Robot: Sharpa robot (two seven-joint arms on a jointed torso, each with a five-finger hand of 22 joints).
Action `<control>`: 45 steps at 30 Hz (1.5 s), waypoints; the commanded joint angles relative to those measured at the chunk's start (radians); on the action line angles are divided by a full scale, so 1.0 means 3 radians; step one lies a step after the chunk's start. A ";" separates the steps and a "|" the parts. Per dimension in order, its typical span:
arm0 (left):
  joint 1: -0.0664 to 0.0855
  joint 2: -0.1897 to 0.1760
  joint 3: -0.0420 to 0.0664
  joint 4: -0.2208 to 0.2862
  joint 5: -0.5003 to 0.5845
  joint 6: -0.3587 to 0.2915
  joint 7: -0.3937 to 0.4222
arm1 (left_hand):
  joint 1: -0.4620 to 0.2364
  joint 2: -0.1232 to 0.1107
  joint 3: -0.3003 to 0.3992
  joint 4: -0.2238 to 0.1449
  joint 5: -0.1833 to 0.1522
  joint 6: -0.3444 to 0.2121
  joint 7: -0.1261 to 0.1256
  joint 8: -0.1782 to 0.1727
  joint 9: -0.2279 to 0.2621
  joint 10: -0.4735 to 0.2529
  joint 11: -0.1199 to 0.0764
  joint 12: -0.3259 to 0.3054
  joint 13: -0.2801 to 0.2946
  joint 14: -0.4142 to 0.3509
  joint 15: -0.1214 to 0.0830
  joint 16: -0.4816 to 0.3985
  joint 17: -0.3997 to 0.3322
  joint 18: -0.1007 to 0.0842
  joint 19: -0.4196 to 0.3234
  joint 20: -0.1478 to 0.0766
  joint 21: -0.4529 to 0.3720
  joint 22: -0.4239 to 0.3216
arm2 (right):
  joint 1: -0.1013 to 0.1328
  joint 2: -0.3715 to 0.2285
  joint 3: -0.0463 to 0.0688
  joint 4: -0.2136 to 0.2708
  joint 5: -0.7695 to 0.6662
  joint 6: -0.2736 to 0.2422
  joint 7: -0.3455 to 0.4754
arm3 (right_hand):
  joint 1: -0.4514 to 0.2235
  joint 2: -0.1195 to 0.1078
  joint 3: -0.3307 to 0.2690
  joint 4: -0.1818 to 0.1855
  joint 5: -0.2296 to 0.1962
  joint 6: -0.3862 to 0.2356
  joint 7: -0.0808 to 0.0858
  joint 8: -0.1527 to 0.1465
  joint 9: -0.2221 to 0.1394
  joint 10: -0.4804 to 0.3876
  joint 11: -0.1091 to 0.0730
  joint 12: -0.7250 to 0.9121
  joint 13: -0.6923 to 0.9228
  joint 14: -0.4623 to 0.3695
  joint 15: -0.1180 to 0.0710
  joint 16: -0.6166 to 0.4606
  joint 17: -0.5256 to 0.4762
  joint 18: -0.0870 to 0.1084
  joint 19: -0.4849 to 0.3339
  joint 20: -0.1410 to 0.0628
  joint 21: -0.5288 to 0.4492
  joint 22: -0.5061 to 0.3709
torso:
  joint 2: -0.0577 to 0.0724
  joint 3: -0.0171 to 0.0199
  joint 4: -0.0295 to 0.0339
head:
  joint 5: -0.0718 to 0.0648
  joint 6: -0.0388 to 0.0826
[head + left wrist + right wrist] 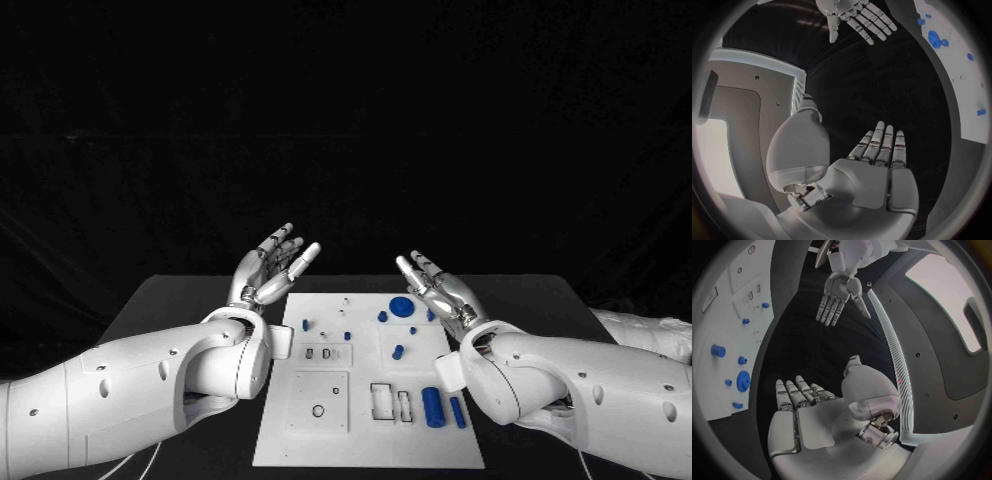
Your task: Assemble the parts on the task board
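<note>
Both hands hang raised above the far end of the black bench, holding nothing. The left hand has its fingers straight and apart, palm turned inward; the right hand mirrors it, fingers extended and spread, well clear of every part.

The white task board lies flat on the bench between the 2 arms. Blue parts sit scattered over it: a round disc near the far edge, several small pegs around it, and 2 long cylinders lying side by side near the right edge, just beside an open rectangular slot.

Judging from the loose parts and open recesses, assembly looks barely begun: no part is in hand, and most, perhaps all, insertions are left to do.
</note>
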 commanded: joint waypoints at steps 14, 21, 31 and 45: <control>0.0023 0.0051 -0.0033 -0.0167 -0.0482 0.0275 0.0178 | 0.0124 0.0348 0.0290 0.0028 -0.0114 -0.0162 -0.0243 0.0003 -0.0013 0.1460 -0.0048 0.0497 0.0074 0.1869 -0.0060 0.0362 -0.0015 0.0374 0.2017 0.0230 0.0812 0.0331 | 0.0086 -0.0010 -0.0124 -0.0075 -0.0701 0.0639 -0.0287 | 0.0257 0.0044 -0.0068 0.0053 0.0054 0.0101 0.0594 0.0012 0.0020 0.0724 0.0002 0.0628 0.0061 0.2550 -0.0174 0.0697 0.0310 0.0270 0.1923 0.0022 0.0954 0.0367 | 0.0008 0.0005 -0.0003 | 0.0001 -0.0091; 0.0034 0.0058 -0.0109 -0.0292 -0.0874 0.0286 -0.0164 | 0.0111 0.0600 0.0465 0.0032 -0.0133 -0.0116 -0.0524 0.0011 -0.0004 0.2538 -0.0418 0.0627 0.0137 0.2930 -0.0410 0.0364 0.0062 0.0413 0.2653 -0.0033 0.1223 0.0502 | 0.0106 -0.0009 -0.0124 -0.0162 -0.0719 0.0696 -0.0316 | 0.0267 0.0060 -0.0123 0.0053 0.0072 0.0091 0.0527 0.0010 0.0019 0.0834 -0.0215 0.0509 0.0065 0.3983 -0.0498 0.1371 0.0750 0.0417 0.3074 -0.0166 0.1472 0.0558 | 0.0033 0.0009 0.0004 | 0.0028 -0.0126; 0.0092 0.0040 -0.0196 -0.0409 -0.1603 0.0306 -0.0566 | 0.0173 0.0664 0.0485 0.0045 -0.0145 0.0128 -0.0466 0.0035 0.0019 0.3707 -0.0840 0.3013 0.3187 0.4168 -0.0857 0.2225 0.2564 0.0176 0.3500 -0.0445 0.3307 0.2607 | 0.0269 0.0015 -0.0123 -0.0309 -0.0735 0.0762 -0.0342 | 0.0455 0.0114 -0.0213 0.0043 0.0130 0.0064 0.0473 0.0006 0.0014 0.1417 -0.0171 0.0723 0.0141 0.5024 -0.0410 0.5180 0.5114 0.0018 0.4361 -0.0186 0.4464 0.3792 | 0.0162 0.0009 0.0010 | 0.0067 -0.0103; 0.0193 -0.0008 -0.0216 -0.0432 -0.2408 0.0505 -0.1074 | 0.0124 0.0641 0.0424 0.0022 -0.0136 0.1041 -0.0178 0.0114 0.0093 0.3850 -0.0604 0.4155 0.4981 0.4685 -0.0729 0.3395 0.4876 -0.0209 0.4352 -0.0404 0.5051 0.5099 | 0.0590 0.0104 -0.0123 -0.0580 -0.1502 0.1016 -0.0824 | 0.1055 0.0048 -0.0099 -0.0189 0.0284 0.1025 0.0359 0.0308 0.0224 0.1825 -0.0375 0.1532 0.0666 0.5055 -0.0570 0.5191 0.5196 -0.0206 0.5059 -0.0220 0.5147 0.5187 | 0.0329 -0.0017 0.0024 | 0.0014 -0.0066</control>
